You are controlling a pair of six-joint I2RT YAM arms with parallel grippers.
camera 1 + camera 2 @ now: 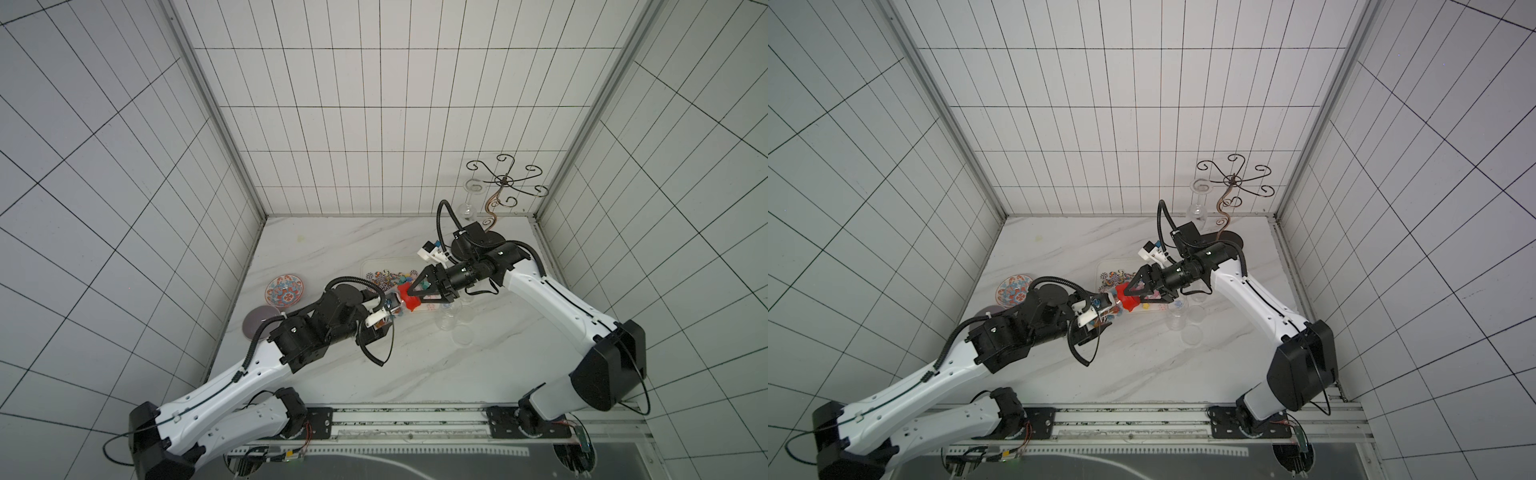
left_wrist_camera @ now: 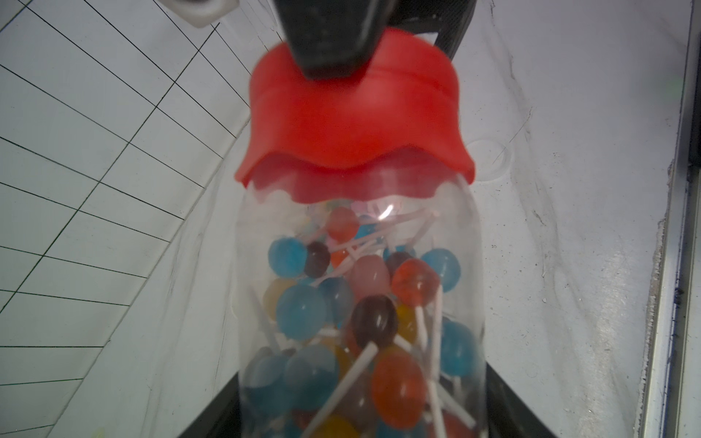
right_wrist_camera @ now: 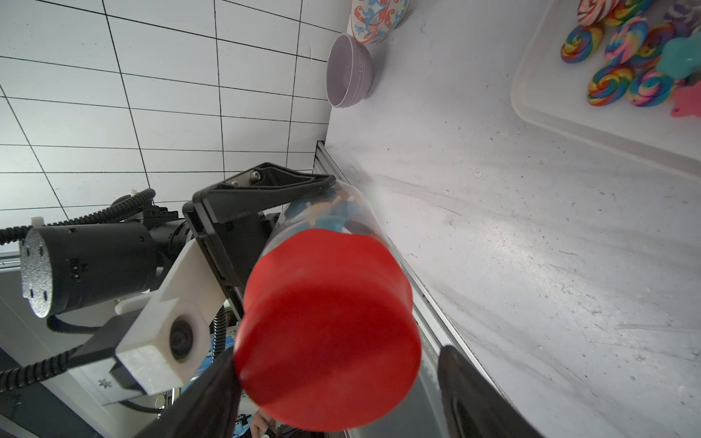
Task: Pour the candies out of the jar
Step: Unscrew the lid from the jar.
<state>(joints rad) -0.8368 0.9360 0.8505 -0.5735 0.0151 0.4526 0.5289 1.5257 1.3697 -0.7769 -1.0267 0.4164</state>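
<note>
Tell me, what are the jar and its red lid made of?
The jar looks like clear, glossy plastic or glass: the lollipops show through its wall, and a bright glint sits near the neck. The lid looks like matt red silicone or soft plastic: opaque, with a wavy, frilled rim.

Seen from above, from the red-lidded clear jar [image 1: 408, 305] I hold: bare white marble tabletop [image 1: 353, 374] lies open from 5 to 7 o'clock; a clear plastic tray [image 1: 368, 268] blocks 12; clear glass cups [image 1: 449, 322] crowd 4; a patterned ceramic bowl [image 1: 284, 289] and a mauve bowl [image 1: 255, 328] stand at 9.
</note>
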